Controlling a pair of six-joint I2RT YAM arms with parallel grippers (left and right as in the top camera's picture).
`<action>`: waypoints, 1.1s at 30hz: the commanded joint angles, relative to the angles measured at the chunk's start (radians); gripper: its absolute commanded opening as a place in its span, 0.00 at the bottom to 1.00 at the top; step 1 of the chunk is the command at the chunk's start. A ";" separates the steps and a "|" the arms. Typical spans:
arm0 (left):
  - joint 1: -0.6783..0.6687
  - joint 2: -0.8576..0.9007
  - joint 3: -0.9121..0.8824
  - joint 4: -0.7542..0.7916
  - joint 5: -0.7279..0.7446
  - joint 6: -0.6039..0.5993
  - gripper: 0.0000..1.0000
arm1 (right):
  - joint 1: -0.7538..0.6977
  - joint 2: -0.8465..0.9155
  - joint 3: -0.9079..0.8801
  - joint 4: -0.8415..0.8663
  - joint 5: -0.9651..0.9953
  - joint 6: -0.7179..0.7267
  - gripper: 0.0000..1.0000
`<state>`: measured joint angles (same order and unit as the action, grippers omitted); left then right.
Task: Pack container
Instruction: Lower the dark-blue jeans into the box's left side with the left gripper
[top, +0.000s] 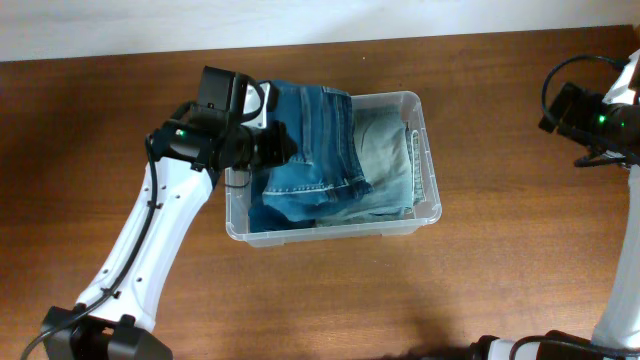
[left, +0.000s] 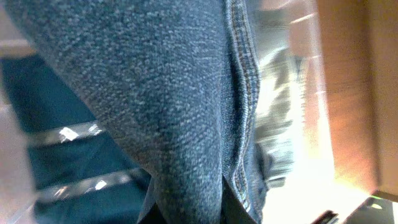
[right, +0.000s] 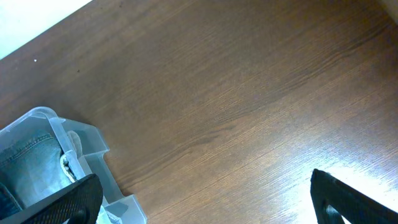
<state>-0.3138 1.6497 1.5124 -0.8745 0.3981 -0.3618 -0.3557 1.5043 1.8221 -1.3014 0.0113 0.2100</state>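
Note:
The clear container stands mid-table, holding folded denim. A pair of blue jeans hangs from my left gripper, held up over its left half. My left gripper is shut on the left edge of these jeans, above the container's left wall. In the left wrist view the blue jeans fill the frame, pinched in my left gripper. Lighter, faded jeans lie folded in the right half. My right gripper hovers open over bare table far to the right, holding nothing; in its own view the right gripper has the container to its left.
A dark teal garment lies low in the container's front left. The brown wooden table surrounds the container. A pale wall strip runs along the table's back edge.

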 joint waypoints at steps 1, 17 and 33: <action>-0.003 0.012 -0.019 -0.044 -0.067 0.043 0.00 | -0.005 0.001 0.000 0.003 0.008 0.004 0.99; -0.002 0.016 -0.057 -0.179 -0.380 0.115 0.01 | -0.005 0.001 0.000 0.003 0.008 0.004 0.99; -0.002 0.016 -0.055 -0.091 -0.449 0.259 0.42 | -0.005 0.001 0.000 0.003 0.008 0.004 0.99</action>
<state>-0.3168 1.6650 1.4601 -0.9977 -0.0128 -0.1307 -0.3557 1.5043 1.8221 -1.3014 0.0113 0.2100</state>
